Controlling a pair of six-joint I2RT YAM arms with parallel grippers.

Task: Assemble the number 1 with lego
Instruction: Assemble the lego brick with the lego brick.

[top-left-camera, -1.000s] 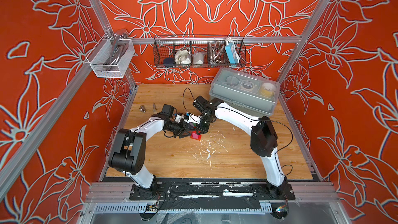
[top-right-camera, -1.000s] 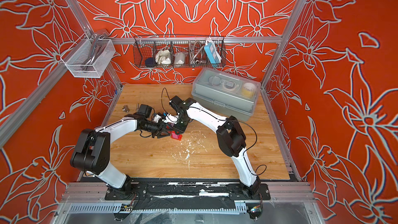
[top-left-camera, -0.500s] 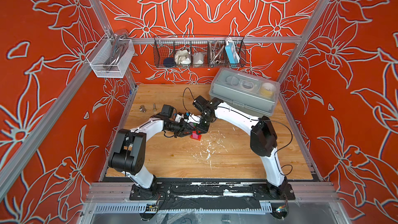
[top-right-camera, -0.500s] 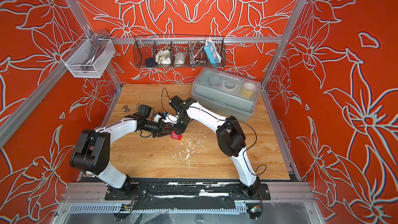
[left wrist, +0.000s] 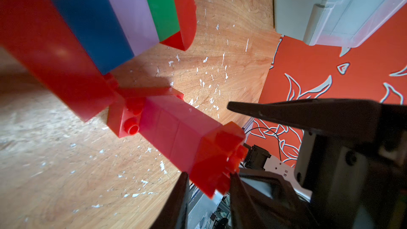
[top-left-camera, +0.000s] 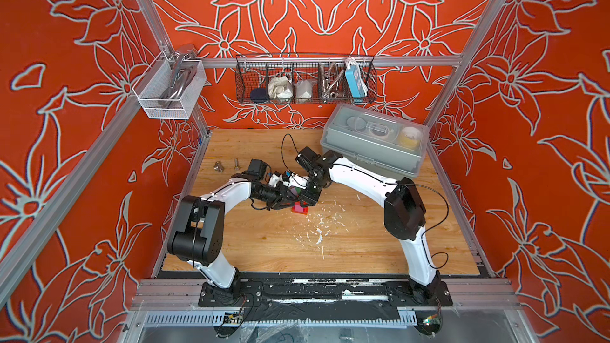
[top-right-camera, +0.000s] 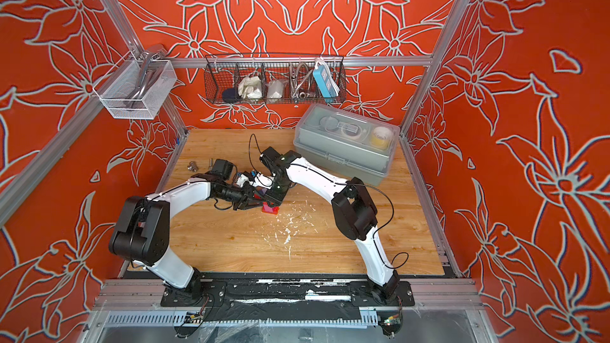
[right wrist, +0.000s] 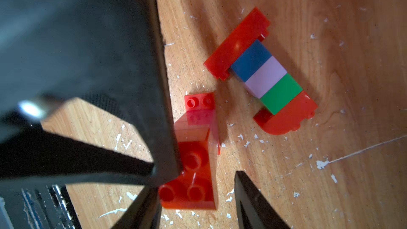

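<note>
Toward the left edge of the wooden table (top-left-camera: 264,245), two metal bolts (top-left-camera: 218,166) lie well apart from the work. Near mid-table, the left gripper (left wrist: 209,178) lies low and level, narrowed onto the red top brick (left wrist: 214,161) of an upright red-and-pink tower (top-left-camera: 299,208), its fingers (left wrist: 176,199) at one corner of that brick, one of them over its studded top. The tower stands on the wood on a red base brick (right wrist: 199,102). The right gripper (right wrist: 195,181) hangs over the same top brick with its jaws apart, and bare wood shows between the brick and one finger (right wrist: 253,201). Just beside the tower, a flat strip (right wrist: 262,73) of red, blue, lilac and green bricks lies on the table. At the far right sits a grey lidded box (top-left-camera: 373,150).
</note>
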